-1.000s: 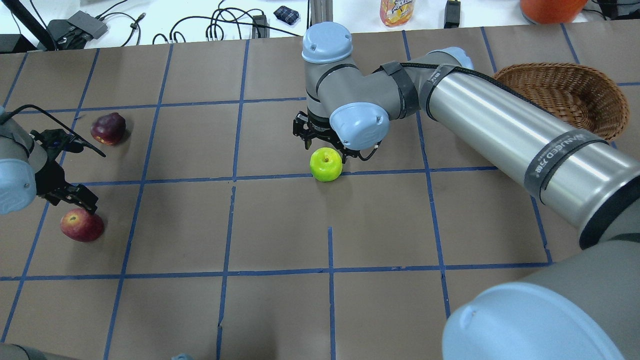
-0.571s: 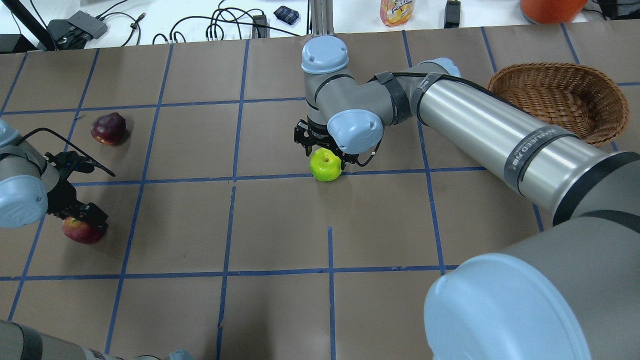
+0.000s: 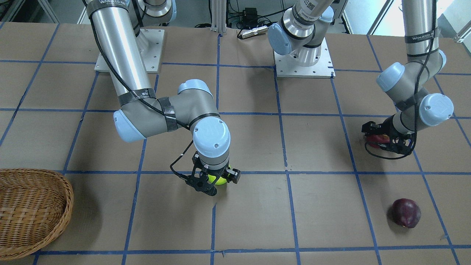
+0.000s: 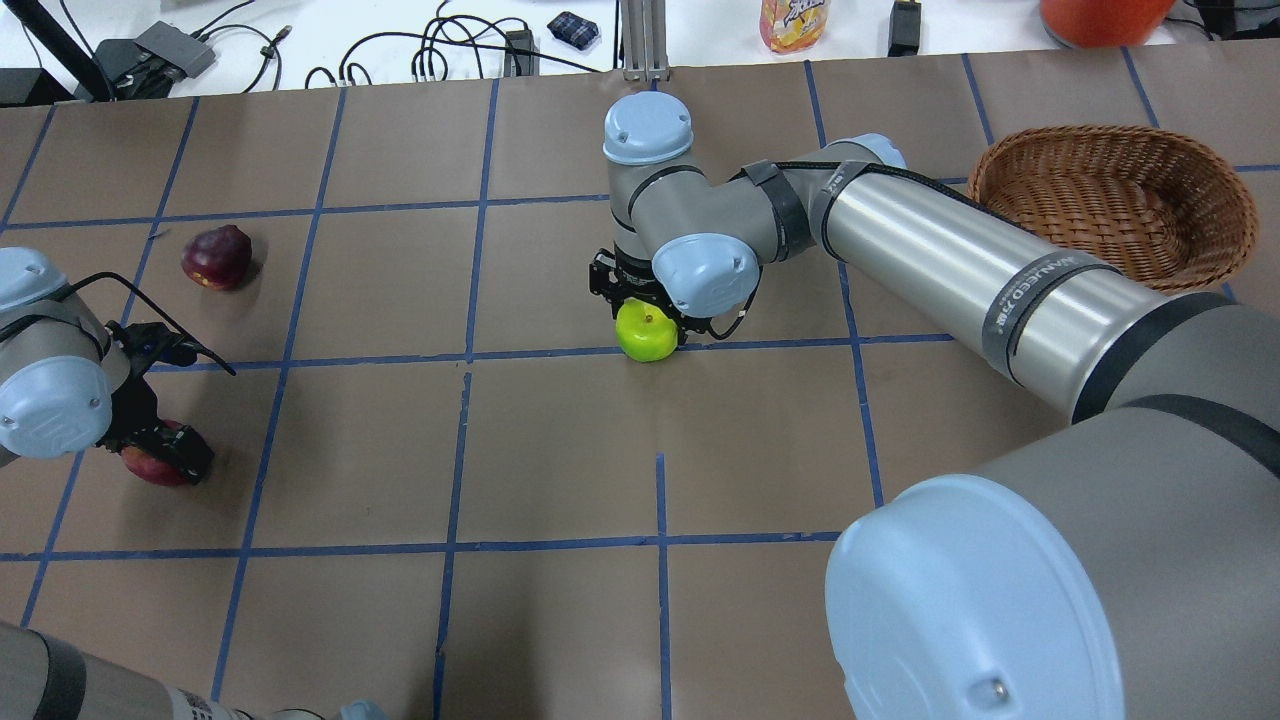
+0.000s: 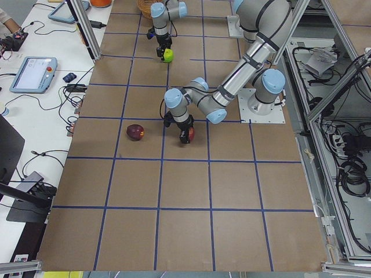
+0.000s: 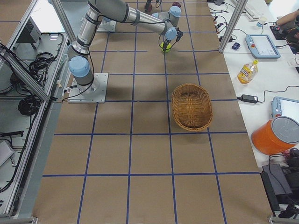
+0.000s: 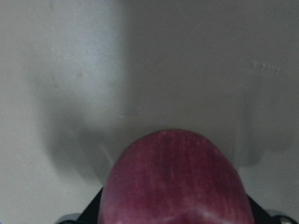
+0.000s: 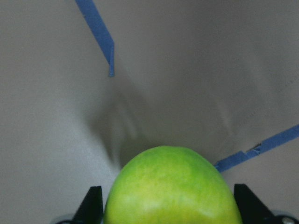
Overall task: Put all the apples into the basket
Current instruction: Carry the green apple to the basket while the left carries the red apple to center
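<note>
Overhead exterior is showing me the yellow-green apple point(image 4: 648, 335) sitting on the table point(image 4: 560, 450) near the middle, just at a blue tape line point(image 4: 540, 353); the right gripper point(image 3: 218, 181) is standing straight down over it, its fingers point(image 8: 95, 205) lying on either side of the fruit and right against its flanks, though I cannot tell whether they are pressing or merely flanking it; the apple is resting on the brown paper. The red apple point(image 4: 150, 466) is lying far off on the robot's left, also on the table, with the left gripper point(image 3: 384, 140) lowered around it; the left wrist camera is giving me only the fruit's red top filling the bottom of its view and dark bits of finger at the corners, so I cannot tell whether that hand is gripping or spread. The dark maroon apple point(image 4: 215, 257) is lying alone on the same side, farther from the robot, apart from both arms. The basket point(image 4: 1120, 200) is sitting at the far right of the table, well apart from all three apples. Beyond the table's far edge, cables point(image 4: 440, 50) and a drink bottle point(image 4: 793, 22) are lying on a white bench.
</note>
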Motion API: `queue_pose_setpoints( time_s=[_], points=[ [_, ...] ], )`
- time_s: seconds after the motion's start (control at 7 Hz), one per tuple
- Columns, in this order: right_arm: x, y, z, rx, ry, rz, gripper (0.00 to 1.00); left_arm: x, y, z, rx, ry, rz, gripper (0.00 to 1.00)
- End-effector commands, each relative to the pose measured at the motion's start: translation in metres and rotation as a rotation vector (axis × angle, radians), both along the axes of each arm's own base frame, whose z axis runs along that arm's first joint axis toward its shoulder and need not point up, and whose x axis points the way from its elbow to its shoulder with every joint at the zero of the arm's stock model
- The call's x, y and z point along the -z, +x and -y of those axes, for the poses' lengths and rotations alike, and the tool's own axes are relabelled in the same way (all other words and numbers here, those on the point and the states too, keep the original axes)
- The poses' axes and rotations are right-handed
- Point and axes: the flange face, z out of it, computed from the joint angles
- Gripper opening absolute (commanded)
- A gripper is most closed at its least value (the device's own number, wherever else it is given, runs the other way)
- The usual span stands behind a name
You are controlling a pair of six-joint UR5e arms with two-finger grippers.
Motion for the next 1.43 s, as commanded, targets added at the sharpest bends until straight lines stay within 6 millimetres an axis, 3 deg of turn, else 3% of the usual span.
queue_pose_setpoints(
  time_s=[0.0, 0.14, 0.29, 0.43, 0.57, 0.71, 0.86, 1.0, 1.14, 1.29],
  points=[
    [-0.013, -0.004, -0.003, 0.012, 0.031, 0.014, 0.0, -0.046, -0.023, 0.018, -0.032, -0.095, -0.023, 0.26],
    [-0.063, -0.022, 0.0, 0.033, 0.002, 0.019, 0.0, -0.082, -0.042, 0.032, -0.059, -0.094, -0.026, 0.24],
    [-0.103, -0.071, 0.013, 0.053, 0.021, -0.036, 0.0, -0.124, -0.073, 0.048, -0.097, -0.062, -0.054, 0.24],
    [-0.143, -0.131, 0.039, 0.129, -0.023, -0.021, 0.0, -0.161, -0.117, 0.064, -0.19, -0.066, -0.078, 0.24],
    [-0.166, -0.191, 0.055, 0.093, -0.031, -0.021, 0.0, -0.177, -0.18, 0.072, -0.269, -0.08, -0.082, 0.24],
    [-0.177, -0.279, 0.072, 0.119, -0.021, -0.015, 0.0, -0.177, -0.247, 0.078, -0.336, -0.094, -0.073, 0.24],
    [-0.182, -0.37, 0.079, 0.058, -0.024, -0.015, 0.0, -0.188, -0.301, 0.091, -0.364, -0.164, -0.059, 0.24],
    [-0.178, -0.441, 0.076, -0.059, -0.006, -0.069, 0.0, -0.176, -0.35, 0.092, -0.411, -0.166, -0.04, 0.24],
    [-0.175, -0.492, 0.071, -0.121, -0.01, -0.071, 0.0, -0.146, -0.399, 0.097, -0.445, -0.195, -0.036, 0.26],
    [-0.154, -0.531, 0.069, -0.144, 0.032, -0.103, 0.0, -0.114, -0.446, 0.103, -0.484, -0.202, -0.101, 0.29]
  ],
)
